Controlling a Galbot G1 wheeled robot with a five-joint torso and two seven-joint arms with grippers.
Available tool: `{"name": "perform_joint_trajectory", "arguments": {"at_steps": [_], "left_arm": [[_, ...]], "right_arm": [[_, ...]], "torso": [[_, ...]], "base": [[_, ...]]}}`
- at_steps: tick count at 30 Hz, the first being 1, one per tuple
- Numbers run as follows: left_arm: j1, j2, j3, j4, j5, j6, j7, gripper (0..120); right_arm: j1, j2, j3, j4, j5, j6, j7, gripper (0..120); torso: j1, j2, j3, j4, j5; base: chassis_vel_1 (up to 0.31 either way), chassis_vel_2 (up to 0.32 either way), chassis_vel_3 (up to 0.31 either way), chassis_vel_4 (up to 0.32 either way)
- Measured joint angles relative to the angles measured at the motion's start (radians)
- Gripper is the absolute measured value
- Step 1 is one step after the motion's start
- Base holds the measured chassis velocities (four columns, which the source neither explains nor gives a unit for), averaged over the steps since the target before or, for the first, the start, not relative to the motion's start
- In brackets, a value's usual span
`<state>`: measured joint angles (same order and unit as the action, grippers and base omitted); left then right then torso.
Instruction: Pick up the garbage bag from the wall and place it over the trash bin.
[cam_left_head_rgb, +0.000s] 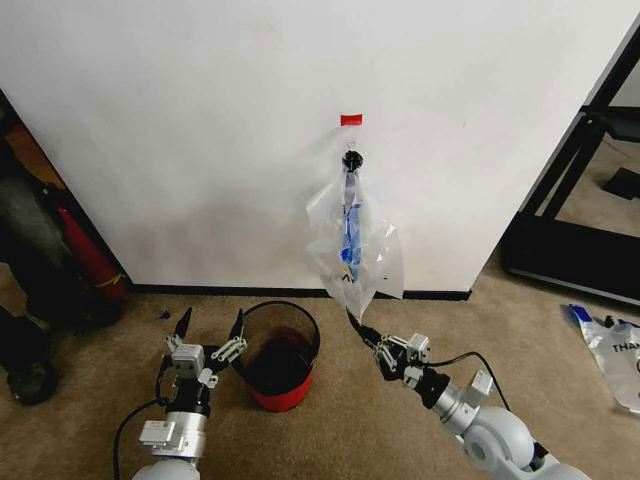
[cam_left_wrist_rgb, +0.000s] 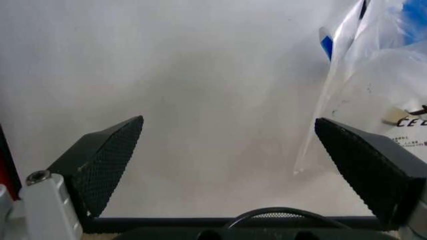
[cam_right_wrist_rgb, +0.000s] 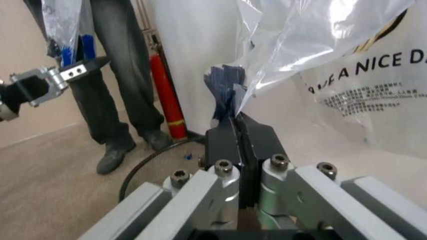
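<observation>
Plastic: your right gripper, lower centre, pinches the garbage bag bottom edge.
Hook: lift the handles off before pulling.
Left gripper: jaws spread wide beside the trash bin.

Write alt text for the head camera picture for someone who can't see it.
A thin see-through plastic garbage bag hangs from a black hook on a plain white wall, its bottom corner pinched in the shut right claw. The open left claw hovers beside a small round red-and-black trash bin on beige carpet.
</observation>
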<state>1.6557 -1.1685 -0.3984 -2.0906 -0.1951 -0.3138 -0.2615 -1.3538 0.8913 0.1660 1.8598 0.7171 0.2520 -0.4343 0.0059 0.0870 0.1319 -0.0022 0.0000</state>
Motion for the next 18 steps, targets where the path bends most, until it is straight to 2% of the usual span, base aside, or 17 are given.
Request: {"name": "perform_joint_trajectory", "arguments": {"at_steps": [9,18], "left_arm": [[0.002,0.001,0.003,-0.001,0.003,0.000,0.000,100],[-0.001,0.029,0.008,-0.027,-0.005,0.020,-0.001,100]], "right_arm": [[-0.051,-0.008,0.010,0.018,-0.029,0.019,-0.005,0],[0.011,0.007,-0.011,0.000,-0.002,0.007,0.046,0]], "torso": [[0.000,0.000,0.000,-0.0001,0.0000],[0.000,0.000,0.000,0.0000,-0.0002]], "base": [[0.000,0.000,0.000,0.000],[0.000,0.000,0.000,0.000]]}}
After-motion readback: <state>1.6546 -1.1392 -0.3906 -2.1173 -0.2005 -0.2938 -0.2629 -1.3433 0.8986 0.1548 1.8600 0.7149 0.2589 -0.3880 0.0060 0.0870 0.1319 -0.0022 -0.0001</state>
